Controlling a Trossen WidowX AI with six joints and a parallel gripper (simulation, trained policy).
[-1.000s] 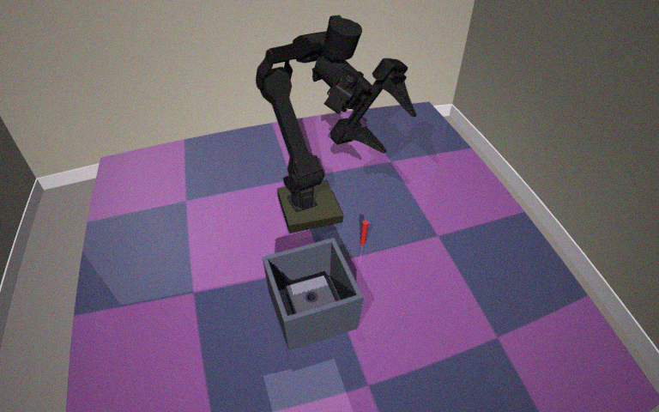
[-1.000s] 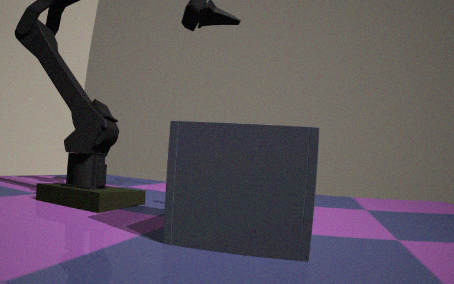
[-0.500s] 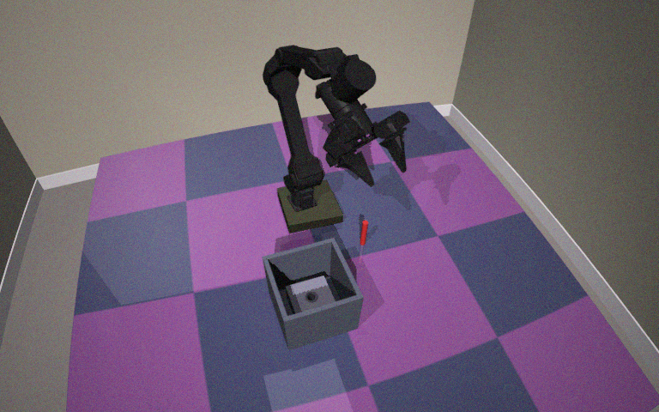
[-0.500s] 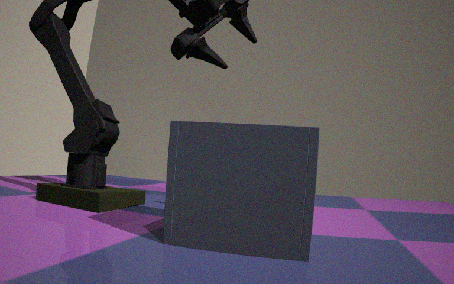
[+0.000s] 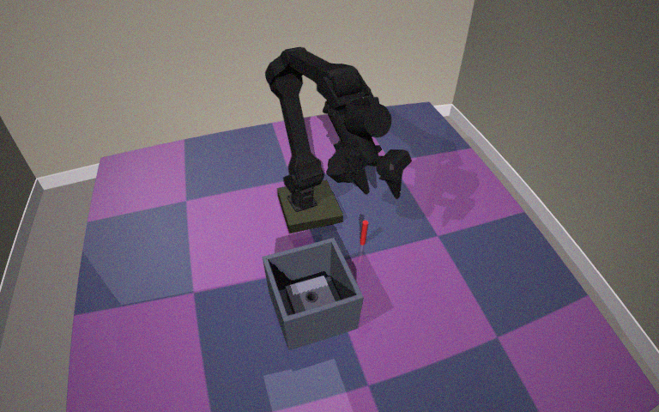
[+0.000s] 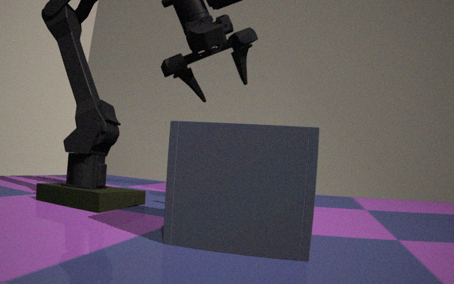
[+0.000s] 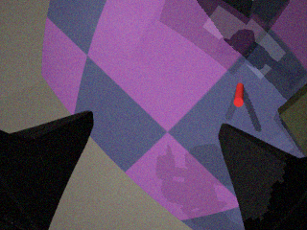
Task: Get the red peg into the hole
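Red peg (image 5: 364,233) (image 7: 239,95) standing upright on checkered floor (image 5: 466,286) (image 6: 378,257) (image 7: 139,43), just beside open gray box (image 5: 323,325) (image 6: 240,190). Box wall hiding peg in exterior view; plate (image 5: 323,302) with round hole lying at box bottom. Olive base block (image 5: 316,219) (image 6: 122,198) (image 7: 296,112) sitting near both. Black arm (image 5: 293,116) (image 6: 78,63) arching high, gripper (image 5: 381,192) (image 6: 225,93) (image 7: 157,124) hanging tilted downward, fingers spreading wide, gripping nothing. Peg standing below gripper, apart from fingertips, nearer right-hand finger in wrist view.

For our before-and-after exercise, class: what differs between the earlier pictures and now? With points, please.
The gripper (image 5: 382,195) (image 6: 225,93) (image 7: 157,124) has come down and tilted to point more steeply downward, still open. Nothing was grasped or released. The red peg (image 5: 364,233) (image 7: 239,96) stays upright outside the box (image 5: 323,326) (image 6: 239,190); the box has not moved.
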